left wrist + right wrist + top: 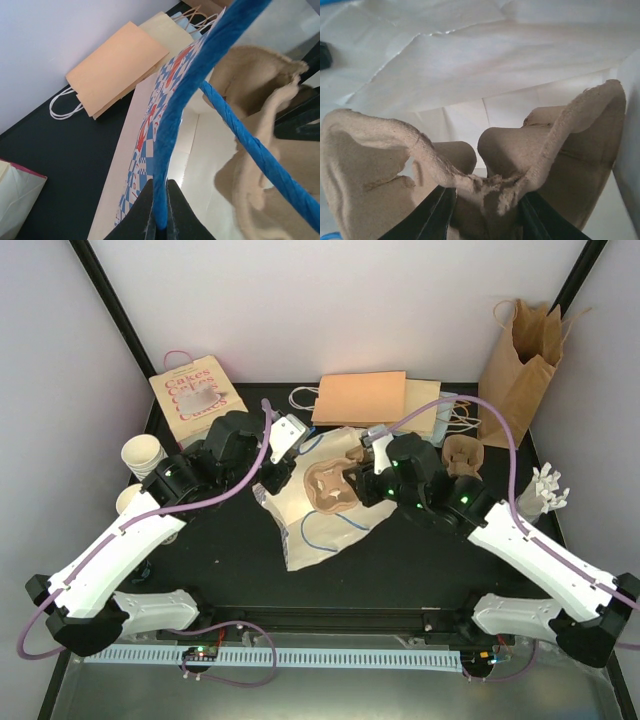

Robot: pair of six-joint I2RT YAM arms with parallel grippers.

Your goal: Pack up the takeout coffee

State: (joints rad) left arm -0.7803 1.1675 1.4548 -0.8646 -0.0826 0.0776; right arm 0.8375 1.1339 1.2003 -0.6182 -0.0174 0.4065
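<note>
Two cream-white paper cups [143,453] [128,499] stand at the table's left edge, beside my left arm; no lids show. A white paper bag [310,530] stands upright mid-table, mouth facing up. My left gripper [160,187] [290,440] is shut on the bag's blue twisted handle [185,100], holding the mouth up. My right gripper [487,192] [362,478] is shut on the rim of a brown pulp cup carrier [365,150] [330,488], which sits inside the bag's mouth. The carrier [260,75] also shows past the handle in the left wrist view.
A second pulp carrier [462,455] lies right of my right gripper. Flat orange and cream paper bags [360,398] lie at the back, a "Cakes" bag [195,395] at back left, an upright brown bag [520,360] at back right. A small white object [545,490] rests at the right edge.
</note>
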